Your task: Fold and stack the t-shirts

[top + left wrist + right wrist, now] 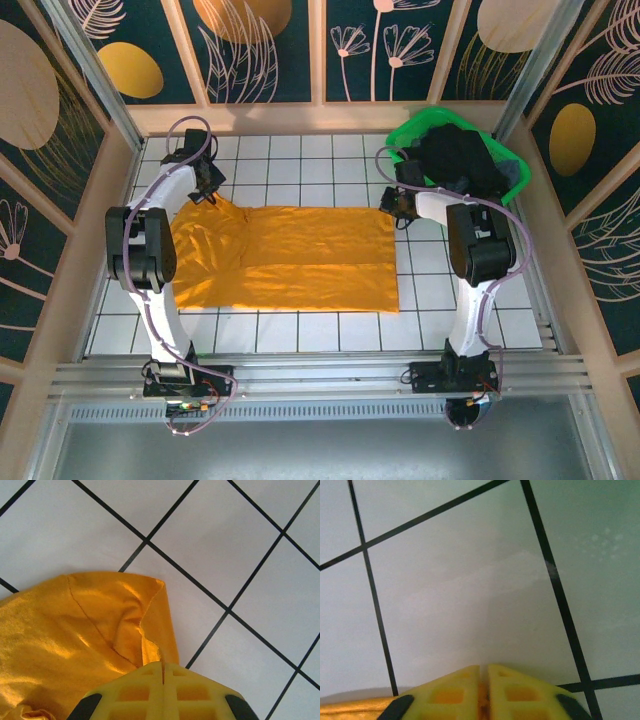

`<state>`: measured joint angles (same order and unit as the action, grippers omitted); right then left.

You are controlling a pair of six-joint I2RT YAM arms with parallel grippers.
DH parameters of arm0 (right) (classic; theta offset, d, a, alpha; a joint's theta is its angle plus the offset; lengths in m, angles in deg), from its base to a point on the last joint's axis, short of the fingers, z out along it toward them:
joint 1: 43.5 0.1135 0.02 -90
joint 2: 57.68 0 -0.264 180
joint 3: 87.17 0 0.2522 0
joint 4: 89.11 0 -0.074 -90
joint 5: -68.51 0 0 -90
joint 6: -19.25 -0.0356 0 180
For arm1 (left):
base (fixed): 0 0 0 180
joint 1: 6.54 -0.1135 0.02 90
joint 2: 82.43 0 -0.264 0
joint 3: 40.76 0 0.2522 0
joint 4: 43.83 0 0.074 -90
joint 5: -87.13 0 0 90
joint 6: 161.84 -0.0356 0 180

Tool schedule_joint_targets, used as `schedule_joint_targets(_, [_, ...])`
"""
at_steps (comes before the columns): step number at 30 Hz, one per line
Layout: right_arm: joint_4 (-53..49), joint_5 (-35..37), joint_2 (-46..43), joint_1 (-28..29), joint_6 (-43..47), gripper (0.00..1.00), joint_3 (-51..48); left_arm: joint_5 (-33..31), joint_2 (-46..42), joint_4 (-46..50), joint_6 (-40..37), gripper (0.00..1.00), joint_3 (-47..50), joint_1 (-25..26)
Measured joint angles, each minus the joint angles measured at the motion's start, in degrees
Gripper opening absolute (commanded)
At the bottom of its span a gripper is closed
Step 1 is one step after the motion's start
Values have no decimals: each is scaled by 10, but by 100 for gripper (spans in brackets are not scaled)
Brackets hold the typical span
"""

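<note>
pinches, left pincer (163,666) pressed together, a stitched far corner of the mustard t-shirt (300,255); right pincer (483,669) still closing, with a sliver of that cloth between the pads. spread soft, matte and lightly creased across the white tiled bench (300,160). seemingly starts a fold: calls for lifting both corners together toward the near hem. dark t-shirts (455,155) heaped in the green basket (408,130).

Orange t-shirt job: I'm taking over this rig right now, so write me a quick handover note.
Left gripper: shut on the orange t-shirt at its far left corner.
Right gripper: still closing, seemingly on its far right corner.
Shirt lies spread on the tiled table; dark shirts wait in the green basket.
Done: left corner gripped, right grip still closing. Left: fold, stack, then the rest.
</note>
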<state>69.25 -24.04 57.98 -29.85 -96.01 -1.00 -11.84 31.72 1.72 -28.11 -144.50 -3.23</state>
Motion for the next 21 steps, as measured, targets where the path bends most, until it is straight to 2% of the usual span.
schedule_joint_targets(5, [15, -2, -4, 2, 21, 0, -5, 0, -12, 13, 0, 0, 0, -2])
schedule_joint_targets(9, [40, -19, -44, 4, 40, 0, -31, -1, -58, 19, 0, 0, 22, -10])
schedule_joint_targets(13, [70, -41, -108, 5, 53, 0, -67, -3, -134, 19, 5, 0, 85, -31])
schedule_joint_targets(21, [96, -50, -244, 7, 52, 0, -198, -7, -314, 28, 35, 0, 262, -108])
